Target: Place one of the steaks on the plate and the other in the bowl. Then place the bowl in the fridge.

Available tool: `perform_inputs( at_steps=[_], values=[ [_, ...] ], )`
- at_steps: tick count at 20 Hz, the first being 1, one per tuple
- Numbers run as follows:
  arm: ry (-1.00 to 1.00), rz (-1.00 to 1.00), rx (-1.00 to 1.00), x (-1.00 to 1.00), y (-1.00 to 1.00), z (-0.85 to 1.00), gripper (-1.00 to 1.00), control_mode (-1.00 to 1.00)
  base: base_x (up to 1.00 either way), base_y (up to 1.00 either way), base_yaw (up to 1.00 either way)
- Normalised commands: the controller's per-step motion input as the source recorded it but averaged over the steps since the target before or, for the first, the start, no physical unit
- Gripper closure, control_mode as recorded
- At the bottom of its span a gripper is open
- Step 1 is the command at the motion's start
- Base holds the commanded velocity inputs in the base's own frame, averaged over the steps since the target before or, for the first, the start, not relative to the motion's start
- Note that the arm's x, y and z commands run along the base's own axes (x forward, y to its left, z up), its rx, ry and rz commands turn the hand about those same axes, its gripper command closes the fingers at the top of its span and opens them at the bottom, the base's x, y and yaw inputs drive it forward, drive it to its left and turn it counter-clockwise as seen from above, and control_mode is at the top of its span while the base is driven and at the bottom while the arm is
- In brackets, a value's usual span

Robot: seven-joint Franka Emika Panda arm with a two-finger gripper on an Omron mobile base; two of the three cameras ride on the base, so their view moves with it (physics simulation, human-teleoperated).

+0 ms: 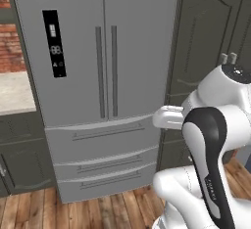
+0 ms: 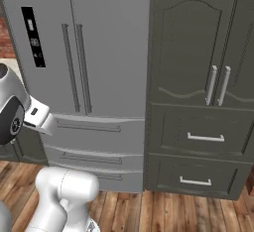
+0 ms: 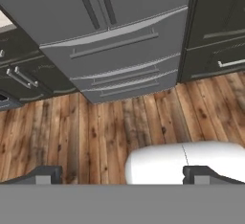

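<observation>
The fridge (image 1: pixel 98 76) is cut off at the top edge of both base views, and the arm hides its lower left corner in the right one. The display panel (image 1: pixel 54 43) carries symbols too small to read.

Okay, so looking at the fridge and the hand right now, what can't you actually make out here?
- Fridge inside: both base views, hidden by its shut doors.
- Fridge top: cut off by the upper edge in every view.
- Hand: hand view, just two fingertips above the bottom edge, wide apart, holding nothing.
- Cabinet contents: right base view, behind shut doors.
</observation>
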Motion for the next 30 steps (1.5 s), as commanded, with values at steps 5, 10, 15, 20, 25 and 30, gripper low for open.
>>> perform_inputs(
  at_steps=[5, 10, 15, 20, 25, 30],
  values=[
    [0.00, 0.00, 0.00, 0.00, 0.00, 0.00, -1.00, 1.00, 0.49, 0.07, 0.00],
    [0.00, 0.00, 0.00, 0.00, 0.00, -0.05, -1.00, -1.00, 0.12, 0.01, 0.00],
    [-0.12, 0.00, -0.03, 0.49, -0.01, 0.00, -1.00, -1.00, 0.00, 0.00, 0.00],
    [-0.41, 0.05, -0.13, 0.68, 0.00, 0.12, -1.00, -1.00, 0.00, 0.00, 0.00],
    [-0.49, 0.12, -0.08, 0.43, 0.00, 0.02, -1.00, -1.00, 0.00, 0.00, 0.00],
    [-0.11, 0.03, 0.02, 0.81, 0.00, 0.01, -1.00, -1.00, 0.00, 0.00, 0.00]
  ],
)
